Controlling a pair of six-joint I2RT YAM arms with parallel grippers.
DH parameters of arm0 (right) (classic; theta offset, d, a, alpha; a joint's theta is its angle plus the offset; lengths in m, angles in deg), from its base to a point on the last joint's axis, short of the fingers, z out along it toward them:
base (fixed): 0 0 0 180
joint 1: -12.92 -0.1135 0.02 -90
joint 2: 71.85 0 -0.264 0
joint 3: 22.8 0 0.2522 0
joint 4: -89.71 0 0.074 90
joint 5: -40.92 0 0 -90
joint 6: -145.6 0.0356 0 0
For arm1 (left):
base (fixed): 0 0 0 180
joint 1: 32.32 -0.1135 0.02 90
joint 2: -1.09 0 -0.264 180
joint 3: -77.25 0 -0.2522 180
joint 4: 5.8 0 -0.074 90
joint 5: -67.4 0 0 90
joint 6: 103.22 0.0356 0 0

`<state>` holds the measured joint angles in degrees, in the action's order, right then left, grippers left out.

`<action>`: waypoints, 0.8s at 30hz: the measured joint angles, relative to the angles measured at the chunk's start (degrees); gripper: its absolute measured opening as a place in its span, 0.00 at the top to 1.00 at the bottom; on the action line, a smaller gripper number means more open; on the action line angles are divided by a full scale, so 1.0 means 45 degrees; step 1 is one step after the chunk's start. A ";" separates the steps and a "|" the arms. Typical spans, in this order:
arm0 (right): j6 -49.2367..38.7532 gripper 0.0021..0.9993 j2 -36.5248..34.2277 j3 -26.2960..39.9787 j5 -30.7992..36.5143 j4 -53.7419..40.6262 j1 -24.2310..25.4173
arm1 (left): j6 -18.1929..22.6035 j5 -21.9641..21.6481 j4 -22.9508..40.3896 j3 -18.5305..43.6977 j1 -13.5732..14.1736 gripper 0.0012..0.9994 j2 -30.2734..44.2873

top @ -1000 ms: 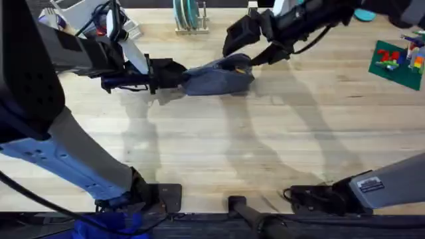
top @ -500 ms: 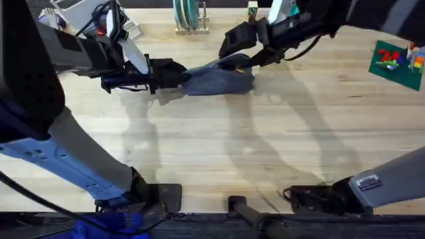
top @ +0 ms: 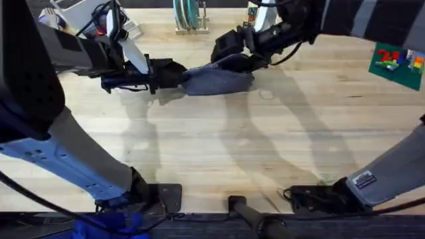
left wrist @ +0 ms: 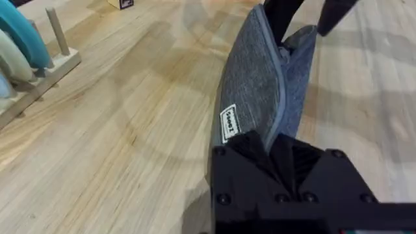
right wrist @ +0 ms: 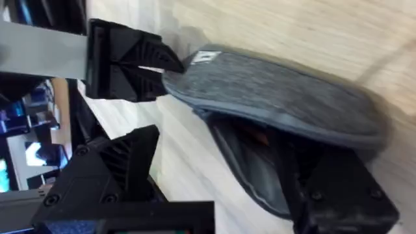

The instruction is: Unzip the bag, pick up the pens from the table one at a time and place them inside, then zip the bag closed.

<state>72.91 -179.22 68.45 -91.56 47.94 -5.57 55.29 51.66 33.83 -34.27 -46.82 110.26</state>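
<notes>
The blue-grey bag lies on the table at the back middle, its zip partly open. My left gripper is shut on the bag's left end, seen up close in the left wrist view. My right gripper hovers open over the bag's far right part, one finger at the open mouth. Inside the opening something orange shows dimly, likely a pen. The other pen is hidden. The bag's white label faces the left wrist camera.
A wooden rack with teal plates stands at the back behind the bag. A green baseplate with bricks lies at the far right. Cables and clutter sit at the back left. The table's near half is bare wood.
My right gripper has slid leftward along the bag's far side. The left gripper and the bag have stayed put.
</notes>
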 joint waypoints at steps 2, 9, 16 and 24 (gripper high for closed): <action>0.0173 0.00 0.0000 0.0000 -0.0005 0.0268 -0.0186 | 0.0000 -0.0004 0.0000 0.0000 0.0000 0.96 0.0000; 0.0543 0.00 0.0000 0.0000 -0.0039 0.0647 -0.0424 | 0.0000 -0.0008 0.0000 0.0003 0.0000 0.96 0.0000; 0.1039 0.00 -0.0105 0.0000 -0.0039 0.1050 -0.0439 | 0.0000 -0.0014 -0.0015 0.0004 0.0000 0.96 0.0000; 0.1310 0.00 -0.0311 0.0000 -0.0653 0.1482 -0.0433 | 0.0000 -0.0024 -0.0034 0.0000 0.0000 0.96 0.0000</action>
<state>78.81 -180.62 68.45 -94.49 54.61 -7.52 55.29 51.55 33.67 -34.27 -46.82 110.26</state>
